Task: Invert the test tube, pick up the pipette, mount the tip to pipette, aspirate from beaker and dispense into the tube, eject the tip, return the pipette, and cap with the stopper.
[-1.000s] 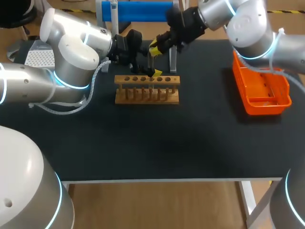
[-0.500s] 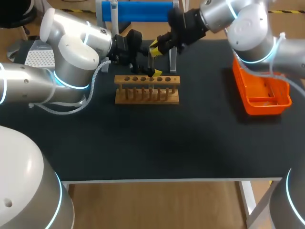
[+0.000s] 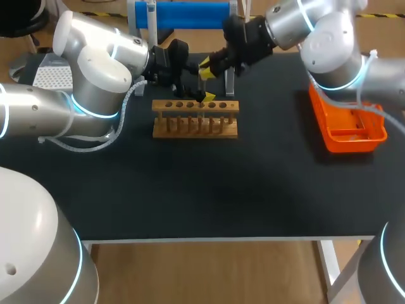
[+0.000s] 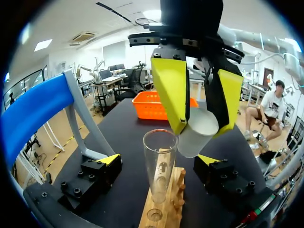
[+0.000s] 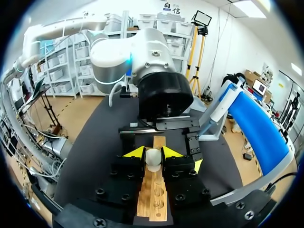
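Observation:
A clear glass test tube (image 4: 160, 164) stands upright, mouth up, in the wooden rack (image 3: 196, 119). My left gripper (image 4: 158, 160) is open, one finger on each side of the tube and neither touching it; in the head view the left gripper (image 3: 199, 94) sits just behind the rack. My right gripper (image 5: 154, 153) is shut on a white stopper (image 5: 153, 159). From the left wrist the stopper (image 4: 196, 134) hangs tilted, just beside and above the tube's mouth, between the right arm's yellow fingers (image 4: 169, 92). Overhead, the right gripper (image 3: 206, 67) hovers above the rack.
A blue bar on grey legs (image 3: 183, 14) stands along the table's back edge, close behind both grippers. An orange tray (image 3: 347, 125) lies at the right side. The wooden rack (image 5: 154, 192) has several vacant holes.
My right arm's upper links have shifted a little, and the stopper has barely moved above the tube. The left arm has kept still.

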Controlling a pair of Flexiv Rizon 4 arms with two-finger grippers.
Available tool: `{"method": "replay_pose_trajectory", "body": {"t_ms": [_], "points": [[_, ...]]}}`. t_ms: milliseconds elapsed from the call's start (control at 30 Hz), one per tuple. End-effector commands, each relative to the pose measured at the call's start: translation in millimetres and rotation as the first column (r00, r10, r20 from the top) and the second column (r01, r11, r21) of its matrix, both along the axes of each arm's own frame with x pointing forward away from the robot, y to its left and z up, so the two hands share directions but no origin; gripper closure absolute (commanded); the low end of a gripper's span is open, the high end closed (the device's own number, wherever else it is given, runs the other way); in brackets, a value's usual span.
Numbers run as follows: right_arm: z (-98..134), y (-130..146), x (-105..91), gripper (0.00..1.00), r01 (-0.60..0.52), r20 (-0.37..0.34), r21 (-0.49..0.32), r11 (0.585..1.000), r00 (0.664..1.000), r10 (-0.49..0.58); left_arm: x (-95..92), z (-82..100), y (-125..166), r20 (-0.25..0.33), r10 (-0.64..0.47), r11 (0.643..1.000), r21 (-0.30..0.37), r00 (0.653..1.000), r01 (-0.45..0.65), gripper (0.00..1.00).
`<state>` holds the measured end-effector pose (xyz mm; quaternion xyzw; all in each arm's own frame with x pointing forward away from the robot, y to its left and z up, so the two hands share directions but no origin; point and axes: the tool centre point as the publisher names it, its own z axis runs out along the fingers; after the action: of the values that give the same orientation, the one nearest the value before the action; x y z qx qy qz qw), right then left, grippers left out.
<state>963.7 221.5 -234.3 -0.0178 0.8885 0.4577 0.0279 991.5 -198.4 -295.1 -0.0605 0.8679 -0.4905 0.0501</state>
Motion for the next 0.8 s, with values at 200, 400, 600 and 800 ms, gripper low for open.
{"method": "replay_pose_trajectory", "body": {"t_ms": [200,400,600,800], "points": [[9.0,0.4,0.1,1.00,0.007,0.017,0.035,0.999,1.000,-0.008,0.9,0.0,0.0,-0.002,-0.002,1.000,0.001,1.000,0.002,0.00],[13.7,0.3,5.2,1.00,0.016,0.029,0.048,0.999,0.999,-0.017,0.9,0.0,0.0,-0.002,-0.002,1.000,0.001,1.000,0.002,0.00],[16.3,1.1,7.2,1.00,0.028,0.029,0.062,0.998,0.999,-0.030,0.9,0.0,0.0,-0.002,-0.002,1.000,0.001,1.000,0.002,0.00],[16.3,2.9,11.1,1.00,0.036,0.034,0.066,0.997,0.999,-0.038,0.9,0.0,0.0,-0.002,-0.002,1.000,0.001,1.000,0.002,0.00]]}}
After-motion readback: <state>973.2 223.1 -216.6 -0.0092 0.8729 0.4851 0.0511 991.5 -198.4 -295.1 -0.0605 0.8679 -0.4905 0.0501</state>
